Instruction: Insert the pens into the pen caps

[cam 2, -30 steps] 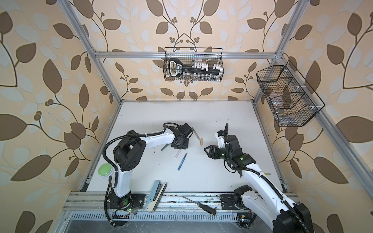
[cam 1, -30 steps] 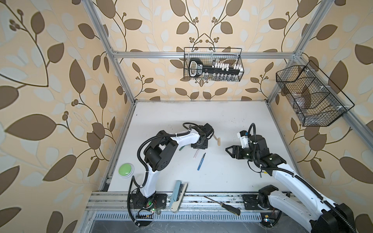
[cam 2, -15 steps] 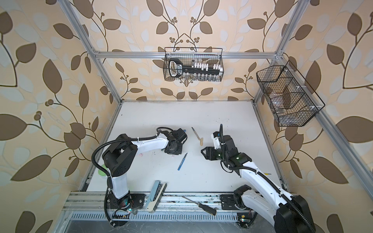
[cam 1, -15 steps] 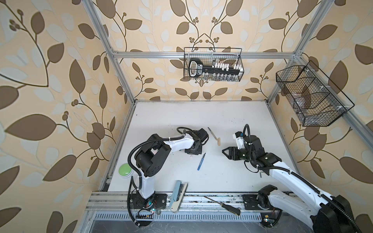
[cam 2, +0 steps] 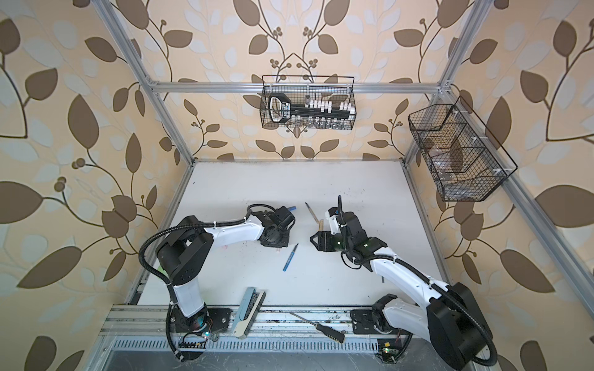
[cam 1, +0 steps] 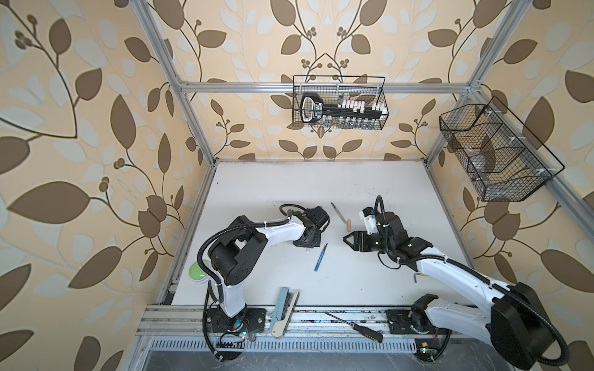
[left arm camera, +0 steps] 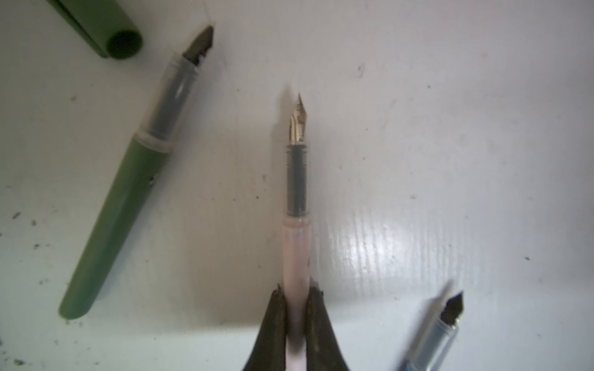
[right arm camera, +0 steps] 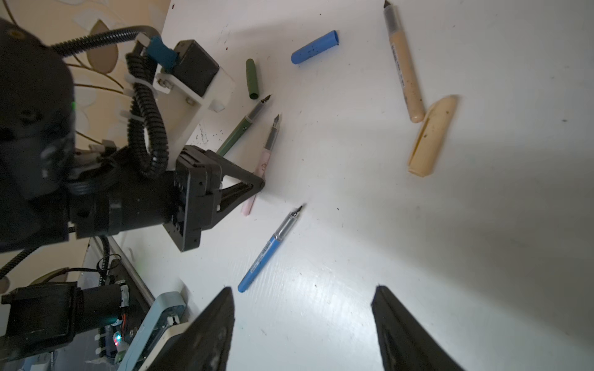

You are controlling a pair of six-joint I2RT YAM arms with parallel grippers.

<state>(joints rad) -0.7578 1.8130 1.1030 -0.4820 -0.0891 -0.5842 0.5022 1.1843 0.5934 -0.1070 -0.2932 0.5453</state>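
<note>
My left gripper point(left arm camera: 297, 305) is shut on the barrel of the pale pink pen point(left arm camera: 297, 250), which lies flat on the white table; the right wrist view shows that gripper point(right arm camera: 258, 184) down on the pen. Beside it lie the green pen point(left arm camera: 122, 208) and green cap point(left arm camera: 103, 29). The blue pen point(cam 1: 320, 257) lies just right of the left gripper point(cam 1: 307, 247). A blue cap point(right arm camera: 315, 47), tan pen point(right arm camera: 403, 64) and tan cap point(right arm camera: 432, 135) lie farther back. My right gripper point(right arm camera: 302, 292) hovers open and empty near the tan cap point(cam 1: 348, 225).
A pale blue stapler point(cam 1: 283, 308) and a black-handled screwdriver point(cam 1: 353, 326) lie on the front rail. A green button point(cam 1: 199, 271) sits at the table's left edge. A small hex key point(cam 1: 417, 276) lies by the right arm. Wire baskets point(cam 1: 339, 102) point(cam 1: 495, 154) hang on the walls.
The left gripper has moved toward the front left and closed on the pink pen. The right gripper has drifted slightly left, still open.
</note>
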